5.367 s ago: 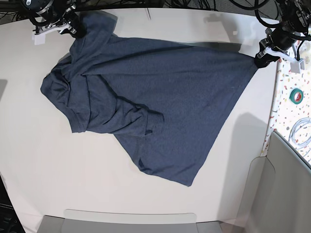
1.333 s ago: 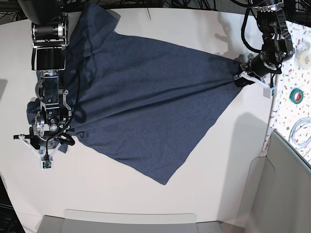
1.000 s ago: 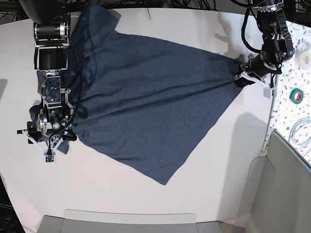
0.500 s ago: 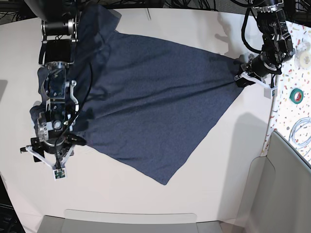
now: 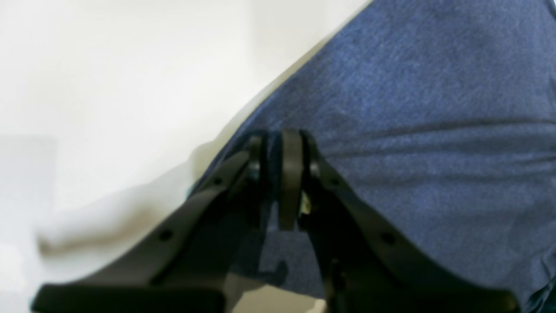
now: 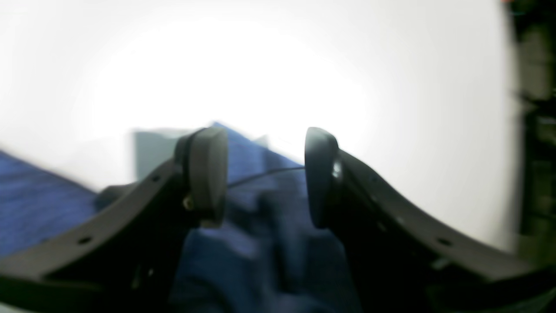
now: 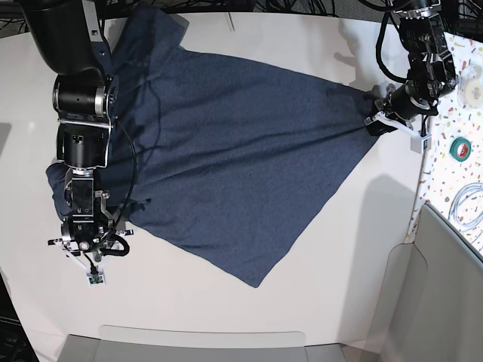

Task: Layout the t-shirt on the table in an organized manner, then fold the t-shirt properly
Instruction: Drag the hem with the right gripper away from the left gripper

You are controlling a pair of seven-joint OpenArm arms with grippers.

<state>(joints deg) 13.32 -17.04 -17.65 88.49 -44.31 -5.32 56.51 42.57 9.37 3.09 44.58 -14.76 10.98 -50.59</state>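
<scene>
The dark navy t-shirt [image 7: 226, 151] lies spread across the white table [image 7: 317, 286], its plain side up, narrowing to a point near the front. At the far right, my left gripper [image 7: 375, 123] pinches a corner of the cloth. In the left wrist view this gripper [image 5: 280, 174] has its pads pressed together on the t-shirt [image 5: 434, 130]. My right gripper [image 7: 90, 245] hangs at the shirt's left edge, by a bunched sleeve. The right wrist view shows that gripper [image 6: 265, 174] open, with blue cloth [image 6: 260, 243] under and behind the fingers and nothing clamped.
A speckled side surface [image 7: 441, 173] on the right carries a green tape roll [image 7: 461, 148] and a coiled white cable [image 7: 468, 207]. A grey panel [image 7: 445, 302] stands at the front right, and a flat grey tray [image 7: 204, 343] lies along the front edge.
My right arm has slid along the shirt's left edge toward the front of the table. The left gripper has stayed on its corner, and the folds over the middle of the cloth are now spread out.
</scene>
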